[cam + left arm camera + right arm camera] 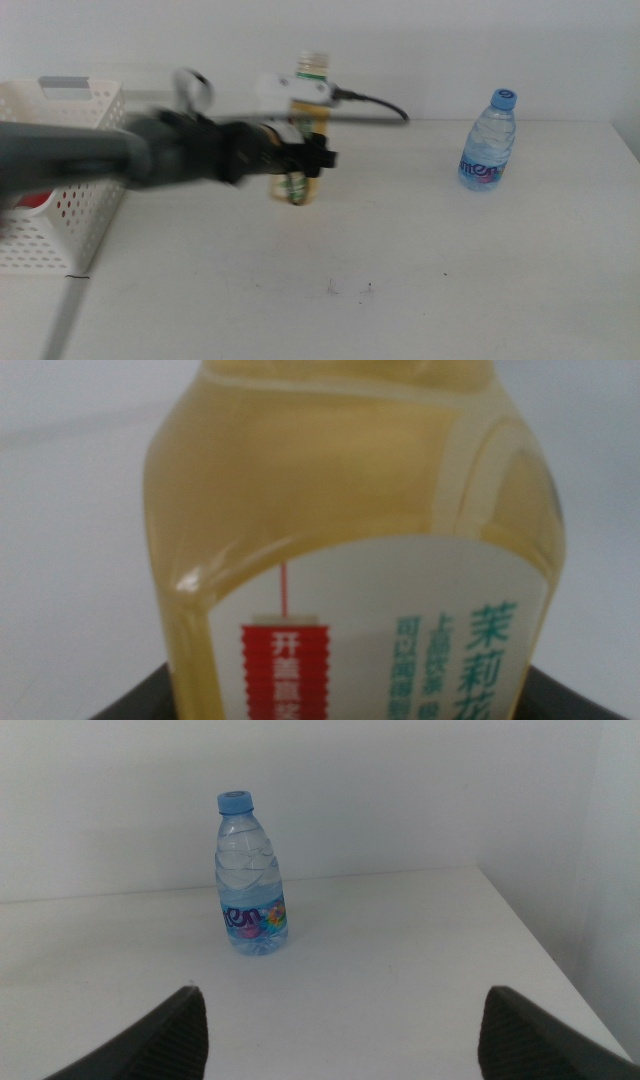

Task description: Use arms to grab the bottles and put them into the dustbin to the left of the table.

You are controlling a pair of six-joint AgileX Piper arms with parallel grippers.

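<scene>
The yellow tea bottle is being carried at the table's back middle. My left gripper reaches in from the left, and its jaws are closed on the bottle's lower body. In the left wrist view the bottle fills the frame, with a dark jaw at each lower corner. The clear water bottle stands at the back right, and it also shows in the right wrist view. My right gripper is open and empty, well short of it. A red shape, apparently the can, lies inside the white dustbin at the left.
The white table has a few dark specks near the front middle. Its back edge runs close behind the water bottle. The left arm's white wrist camera and cable hang in front of the tea bottle's upper part.
</scene>
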